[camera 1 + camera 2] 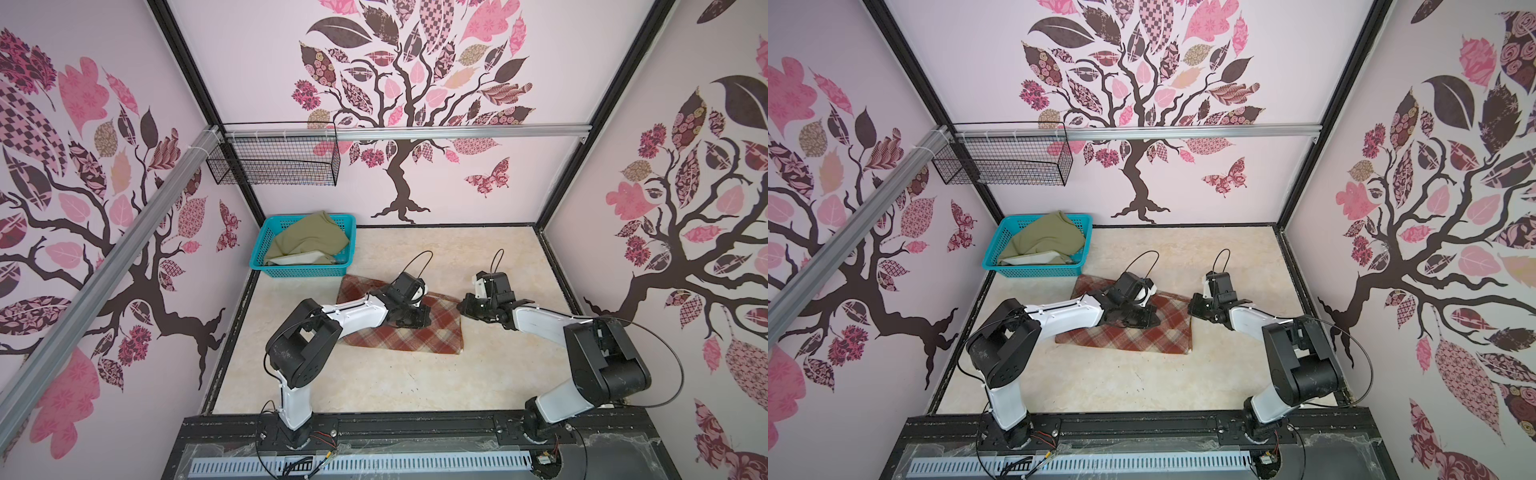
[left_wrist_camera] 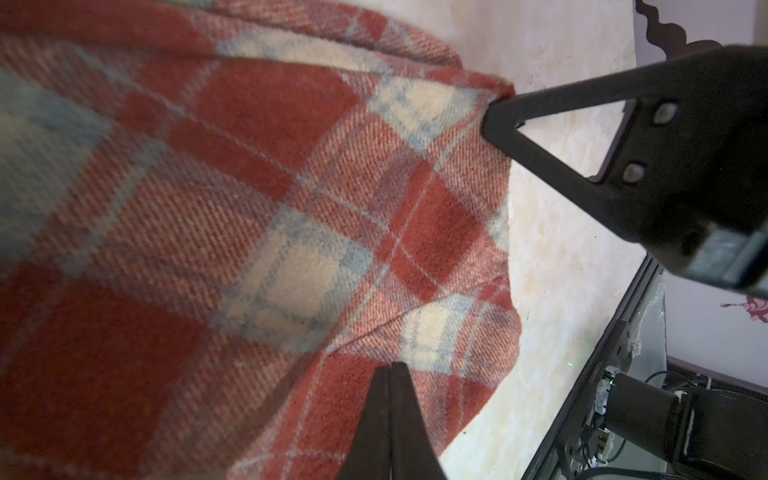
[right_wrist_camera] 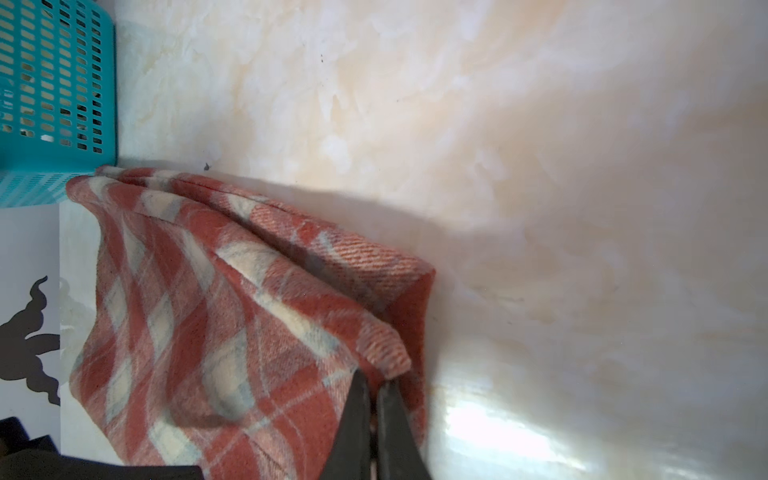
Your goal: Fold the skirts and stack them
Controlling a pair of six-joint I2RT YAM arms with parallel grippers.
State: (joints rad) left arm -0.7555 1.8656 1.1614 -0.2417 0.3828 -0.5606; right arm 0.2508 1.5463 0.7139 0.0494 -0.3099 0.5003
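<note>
The plaid skirt [image 1: 419,334] lay flat on the table [image 1: 374,382], near the middle, with its far left corner just beside the basket [image 1: 299,272]. The green skirt [image 1: 307,241] lay crumpled inside the basket, not yet folded.

My right gripper [image 3: 376,384] was pressed together on the far right corner of the plaid skirt. As far as I could see, it pinched only a small bite of cloth at the very tips. My left gripper [image 2: 390,370] was also pressed together, tips down on top of the skirt near its middle. I could not tell whether any cloth was between them or they only touched it.

I judged the first danger to be the corner. The wool looked thick and lay in more than one layer there, so a thin bite could slip out during a lift. It could also take only the top layer and open the fold.

The second danger was the left gripper. If it only rested on the cloth, a pull from the right could drag the whole skirt and wrinkle it.

The two grippers also stood near each other. Bringing the corner across could knock one against the other.
</note>
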